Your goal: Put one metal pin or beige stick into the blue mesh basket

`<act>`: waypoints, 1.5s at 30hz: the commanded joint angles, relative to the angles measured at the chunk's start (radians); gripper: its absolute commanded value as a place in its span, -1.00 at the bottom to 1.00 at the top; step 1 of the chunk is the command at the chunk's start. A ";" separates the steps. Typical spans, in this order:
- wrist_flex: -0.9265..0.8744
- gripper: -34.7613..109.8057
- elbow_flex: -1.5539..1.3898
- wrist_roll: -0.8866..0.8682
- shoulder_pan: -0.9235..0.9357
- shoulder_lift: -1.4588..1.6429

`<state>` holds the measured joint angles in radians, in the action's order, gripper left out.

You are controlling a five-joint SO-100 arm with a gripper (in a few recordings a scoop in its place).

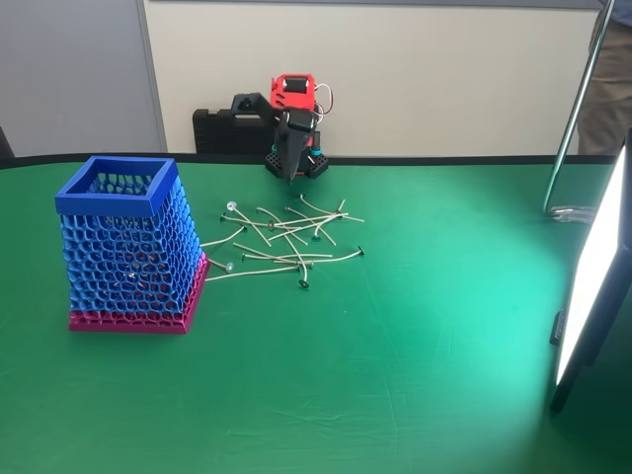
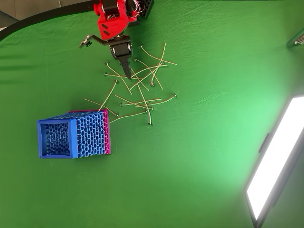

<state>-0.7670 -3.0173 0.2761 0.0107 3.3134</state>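
My gripper [image 1: 289, 178] hangs at the back of the green table [image 1: 415, 375], just in front of my red-and-black arm [image 1: 292, 99], fingers pointing down; in the overhead view the gripper [image 2: 127, 73] tapers to one dark point over the top of the stick pile, so the fingers look pressed together with nothing between them, though I cannot tell whether the tip touches the cloth. The beige sticks [image 1: 286, 242] lie scattered and crossed in a loose heap mid-table, all flat on the cloth; overhead the same heap [image 2: 140, 90] spreads from just below my gripper down toward the basket. A couple of pins with round silvery heads [image 1: 232, 207] sit at the left edge of the heap in the fixed view. The blue mesh basket [image 1: 123, 247] stands upright left of the heap in the fixed view, on its magenta base [image 1: 128, 318], with about three stick ends close beside that base. Overhead the basket [image 2: 71, 138] sits lower left of the heap. Whether anything lies inside it I cannot tell. A lit light panel [image 1: 592, 276] stands at the right edge, and a black case [image 1: 222, 128] lies behind my arm.
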 commanded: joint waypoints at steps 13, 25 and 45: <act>-0.104 -0.51 -0.066 -0.061 -0.006 0.012; -0.104 -0.51 -0.066 -0.067 -0.006 0.012; -0.104 -0.51 -0.066 -0.067 -0.006 0.012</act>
<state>-0.8667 -3.0787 0.2117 0.0077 3.3180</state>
